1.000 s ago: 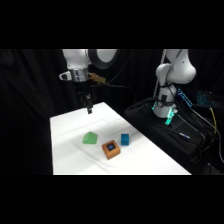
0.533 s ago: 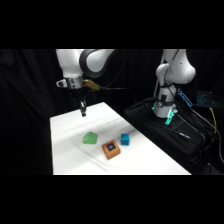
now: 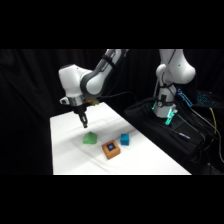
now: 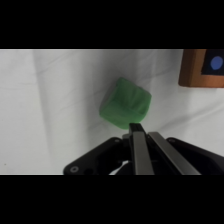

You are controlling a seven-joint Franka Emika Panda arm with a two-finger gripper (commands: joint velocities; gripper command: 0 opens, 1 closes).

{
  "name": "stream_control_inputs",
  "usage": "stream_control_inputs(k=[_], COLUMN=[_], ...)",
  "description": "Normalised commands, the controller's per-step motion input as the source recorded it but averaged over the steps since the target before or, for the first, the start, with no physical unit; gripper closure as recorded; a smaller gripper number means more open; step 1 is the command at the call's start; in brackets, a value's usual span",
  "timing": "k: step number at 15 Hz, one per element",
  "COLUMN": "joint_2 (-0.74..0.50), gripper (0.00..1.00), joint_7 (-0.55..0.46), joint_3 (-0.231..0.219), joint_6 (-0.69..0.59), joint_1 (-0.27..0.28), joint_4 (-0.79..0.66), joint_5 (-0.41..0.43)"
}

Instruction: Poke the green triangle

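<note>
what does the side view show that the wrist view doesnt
Only the side view shows the teal-blue cube, the arm's base and the whole table. Only the wrist view shows the fingers together, pointing at the block. Both show the green triangle, the orange-brown block and the gripper.

Triangle [image 3: 90, 138] on bench [image 3: 65, 155], left of square block [image 3: 111, 149]; cube [image 3: 125, 139] right; hand [image 3: 83, 121] above triangle.

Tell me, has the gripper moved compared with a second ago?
Yes. In the side view the gripper has come down toward the table and now hangs close above the green triangle, which lies where it was.
</note>
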Motion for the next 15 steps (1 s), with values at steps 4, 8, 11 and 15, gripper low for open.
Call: stream_control_inputs(k=[4,8,11,15], joint_2=[0.37,0.37,0.26,-0.08], gripper=[0.96,0.96,0.97,0.97], joint_7=[-0.09,-0.09,-0.08,-0.04], joint_3=[0.118,0.099,0.075,0.046], joint_6=[0.04,0.0,-0.01,-0.02], joint_1=[-0.106,-0.118,-0.086,-0.05], joint_4=[0.3,0.32,0.23,-0.09], joint_5=[0.168,0.15,0.124,0.103])
